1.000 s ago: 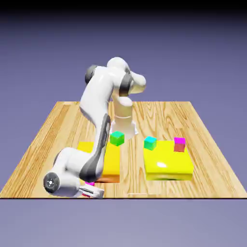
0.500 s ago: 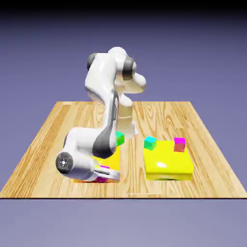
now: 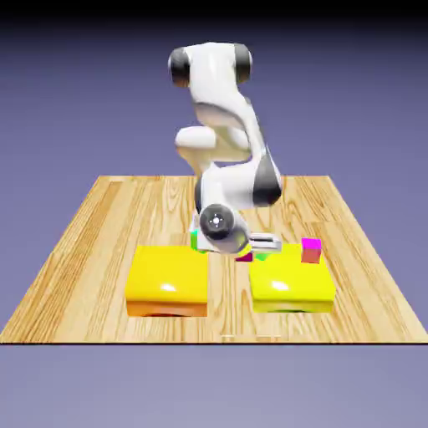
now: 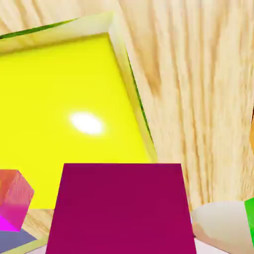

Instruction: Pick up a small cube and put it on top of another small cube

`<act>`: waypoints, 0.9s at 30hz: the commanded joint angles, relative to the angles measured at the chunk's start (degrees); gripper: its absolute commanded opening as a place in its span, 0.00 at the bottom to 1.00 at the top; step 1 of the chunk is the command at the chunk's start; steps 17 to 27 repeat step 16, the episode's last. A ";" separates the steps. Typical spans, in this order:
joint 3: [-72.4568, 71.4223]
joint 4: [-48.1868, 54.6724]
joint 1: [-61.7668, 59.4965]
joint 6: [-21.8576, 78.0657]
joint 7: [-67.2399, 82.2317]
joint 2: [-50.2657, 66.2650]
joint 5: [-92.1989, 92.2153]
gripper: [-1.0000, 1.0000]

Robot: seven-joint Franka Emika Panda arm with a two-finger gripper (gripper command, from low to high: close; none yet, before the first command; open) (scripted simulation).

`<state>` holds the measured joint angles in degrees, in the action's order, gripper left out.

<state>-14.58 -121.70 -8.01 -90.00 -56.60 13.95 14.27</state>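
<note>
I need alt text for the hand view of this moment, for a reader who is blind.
A magenta cube, held by the end effector, fills the lower middle of the view. Behind it lies a large yellow block on a wooden table. A pink-and-orange cube shows at the left edge, and a green thing at the right.

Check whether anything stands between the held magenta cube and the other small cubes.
Nothing visible stands between the held magenta cube and the magenta-topped, red-sided cube. Below the fingers only a green sliver shows; that gap can't be judged.
</note>
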 commanded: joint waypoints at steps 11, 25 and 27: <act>-7.82 -19.10 1.30 -10.44 -2.54 -9.37 0.86 0.00; -7.59 -17.11 1.02 -7.94 -2.72 -9.86 0.56 1.00; -7.59 -17.11 1.02 -7.94 -2.72 -9.86 0.56 1.00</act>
